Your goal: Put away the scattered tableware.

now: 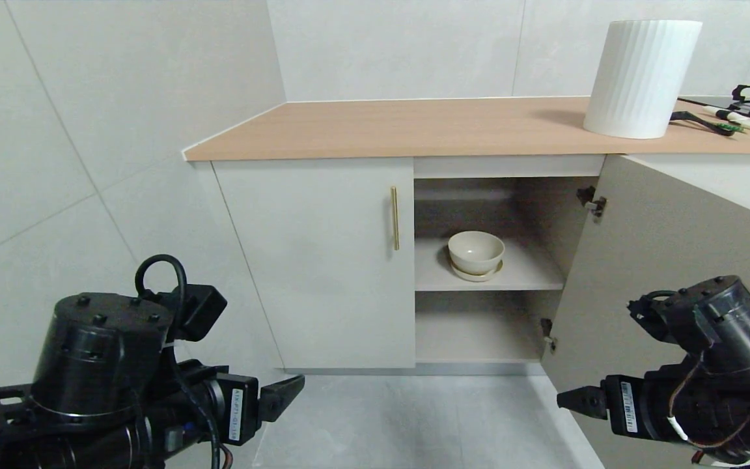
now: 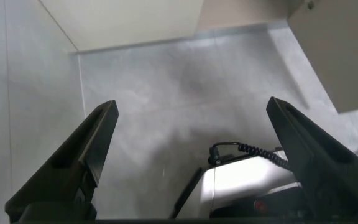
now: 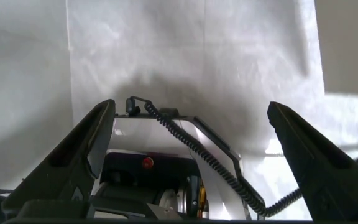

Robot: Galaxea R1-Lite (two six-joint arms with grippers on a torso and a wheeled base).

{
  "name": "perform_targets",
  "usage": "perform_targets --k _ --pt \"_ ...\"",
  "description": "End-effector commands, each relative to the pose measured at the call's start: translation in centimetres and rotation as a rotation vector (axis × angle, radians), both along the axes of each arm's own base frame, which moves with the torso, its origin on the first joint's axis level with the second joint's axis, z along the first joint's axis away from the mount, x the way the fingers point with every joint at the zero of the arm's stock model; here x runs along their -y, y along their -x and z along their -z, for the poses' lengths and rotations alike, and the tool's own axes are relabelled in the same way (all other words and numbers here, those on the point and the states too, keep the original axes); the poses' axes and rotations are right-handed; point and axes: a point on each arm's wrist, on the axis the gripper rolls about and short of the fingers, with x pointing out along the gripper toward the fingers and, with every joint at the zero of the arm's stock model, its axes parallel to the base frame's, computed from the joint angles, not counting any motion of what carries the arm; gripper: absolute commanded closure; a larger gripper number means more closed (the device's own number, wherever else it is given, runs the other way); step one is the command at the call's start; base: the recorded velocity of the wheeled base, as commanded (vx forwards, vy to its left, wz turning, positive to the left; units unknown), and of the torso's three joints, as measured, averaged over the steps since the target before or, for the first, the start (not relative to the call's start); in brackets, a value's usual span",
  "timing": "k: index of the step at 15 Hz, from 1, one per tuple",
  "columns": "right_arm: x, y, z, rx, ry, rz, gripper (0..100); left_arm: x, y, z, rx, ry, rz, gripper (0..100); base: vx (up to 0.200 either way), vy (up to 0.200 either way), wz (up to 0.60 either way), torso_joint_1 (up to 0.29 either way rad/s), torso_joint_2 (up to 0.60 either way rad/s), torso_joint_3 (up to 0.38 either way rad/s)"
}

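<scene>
A: Where the two arms hang low over the floor (image 1: 414,417), what is logged first?

B: Left end effector (image 2: 191,106): fingers spread wide, nothing between them, pale grey floor beneath. Position: low at the robot's left, well apart from the cabinet. Right end effector (image 3: 190,106): likewise spread wide, nothing held. Position: low at the robot's right, close by the lower part of the open door; touching or not, cannot tell.

A: Next entry outward?

B: Cabinet fronts. Left door (image 1: 323,260): closed, white, with a slim upright brass handle (image 1: 394,218) by its inner edge. Right door (image 1: 642,260): swung open toward the robot, two hinges showing along its inner side.

A: Contents of the open half?

B: Middle shelf (image 1: 531,277), pale grey. On it, one cream bowl (image 1: 476,251), upright, mouth up. It stands on a small saucer (image 1: 477,275) of the same colour, whose rim shows around the bowl's foot. The pair sits a little left of the shelf's middle, apart from the side walls.

A: And farthest back?

B: Table (image 1: 414,127): wood-toned top over the cabinet, set against a tiled wall. At its right stands a white ribbed container (image 1: 640,78), cylindrical and upright. Just beyond it, at the far right edge, lie several long-handled utensils (image 1: 739,117), flat on the top; their kind cannot be told.
</scene>
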Motion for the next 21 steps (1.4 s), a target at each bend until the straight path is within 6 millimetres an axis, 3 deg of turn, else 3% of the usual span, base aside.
perform_targets --k 1,4,7,12,21 --pt "0.0 0.1 0.2 -0.007 0.005 0.000 0 0.0 0.0 0.1 -0.002 -0.001 -0.001 0 -0.200 0.000 0.00 -0.002 0.00 0.007" --pt "1.3 1.9 -0.7 0.034 -0.013 0.005 0 0.0 0.0 0.0 0.002 -0.002 -0.003 0 -0.200 0.000 0.00 0.002 0.00 0.004" --pt "2.4 3.5 -1.8 0.041 -0.019 0.004 0 -0.2 0.2 -0.3 0.025 -0.014 -0.026 0 0.000 0.000 0.00 0.000 0.00 0.000" --pt "4.2 6.2 -2.0 0.068 -0.041 0.010 0 -0.1 0.0 -0.1 0.020 -0.026 -0.032 0 0.000 0.000 0.00 0.000 0.00 0.000" --pt "6.2 5.8 -1.9 0.049 -0.060 0.194 0 -0.2 0.1 0.1 0.015 -0.030 -0.032 0 0.000 -0.178 0.00 0.003 0.00 0.003"
